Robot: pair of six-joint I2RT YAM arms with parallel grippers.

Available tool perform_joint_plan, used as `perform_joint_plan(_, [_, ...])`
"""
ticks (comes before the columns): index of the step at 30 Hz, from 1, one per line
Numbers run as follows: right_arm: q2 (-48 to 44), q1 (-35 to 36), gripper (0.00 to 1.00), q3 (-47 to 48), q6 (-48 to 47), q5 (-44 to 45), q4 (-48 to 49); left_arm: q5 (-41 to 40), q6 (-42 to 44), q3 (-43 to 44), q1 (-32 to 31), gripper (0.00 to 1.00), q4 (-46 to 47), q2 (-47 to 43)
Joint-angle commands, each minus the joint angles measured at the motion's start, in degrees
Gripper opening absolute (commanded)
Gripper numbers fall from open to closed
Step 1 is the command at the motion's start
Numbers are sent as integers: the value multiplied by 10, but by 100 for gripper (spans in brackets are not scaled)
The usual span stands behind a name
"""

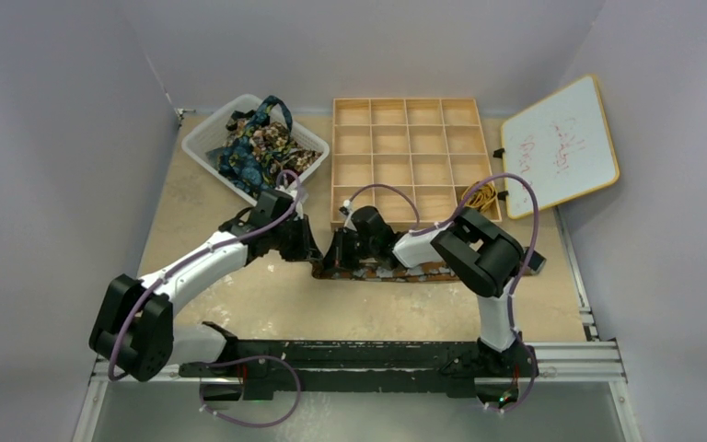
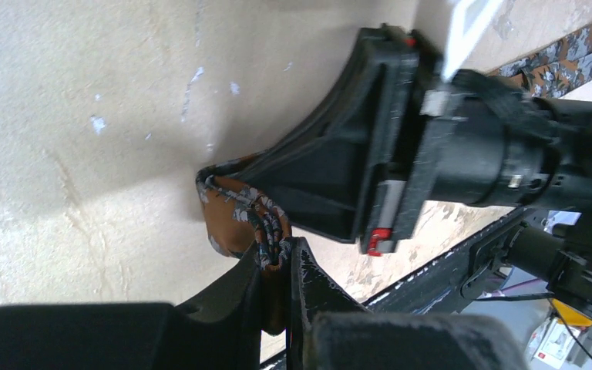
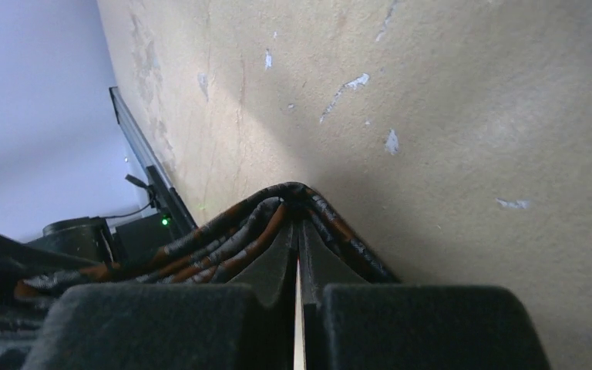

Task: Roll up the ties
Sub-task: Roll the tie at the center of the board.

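Observation:
A dark brown tie [image 1: 411,274] with orange-grey blotches lies across the table's middle, running right under my right arm. Its left end is bunched where both grippers meet. My left gripper [image 2: 281,248] [image 1: 316,255] is shut on a folded bundle of that tie [image 2: 231,220], fabric showing between its fingers. My right gripper [image 3: 298,220] [image 1: 342,253] is shut with only a thin slit between its fingers. The tie [image 3: 223,231] wraps in several layers around the outside of its tips. More ties [image 1: 258,143] are heaped in a white basket [image 1: 204,140].
A wooden compartment tray [image 1: 410,112] stands behind the grippers, with something yellow [image 1: 485,196] in its near right cell. A whiteboard [image 1: 562,147] leans at the back right. A black rail [image 1: 368,354] runs along the near edge.

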Motion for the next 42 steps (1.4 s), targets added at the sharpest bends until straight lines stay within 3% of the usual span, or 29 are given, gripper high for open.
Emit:
perform_joint_plan(1, [14,5,0,24,29,-36,41,-33,10,50,-26,0,-39,30])
perform_joint_plan(4, [13,5,0,29,28,-54,29,-38,5,54,-35,0,-36,39])
perform_joint_plan(13, [-91,-9,0,-23,-7,29,-53,-108,10,78,-57,0,-83,77])
perform_joint_plan(20, [-191,-29,4,-54,-20,162,-168,-123,22,104,-85,0,-87,112])
perform_joint_plan(25, [-273,-70,7,-110,-12,208,-173,-124,37,132,-114,1,-91,156])
perform_joint_plan(29, [-325,-81,18,-132,-11,235,-182,-114,53,160,-141,14,-92,196])
perform_joint_plan(32, [-344,-86,24,-140,-12,243,-190,-100,59,175,-153,35,-92,214])
perform_joint_plan(34, [-354,-89,28,-145,-18,243,-191,-88,59,188,-153,42,-99,221])
perform_joint_plan(36, [-362,-92,32,-147,-24,241,-190,-87,54,193,-154,50,-100,206])
perform_joint_plan(38, [-368,-95,35,-147,-37,236,-190,-86,49,198,-154,69,-100,174])
perform_joint_plan(42, [-388,-97,52,-150,-72,226,-167,-106,37,203,-153,79,-108,117])
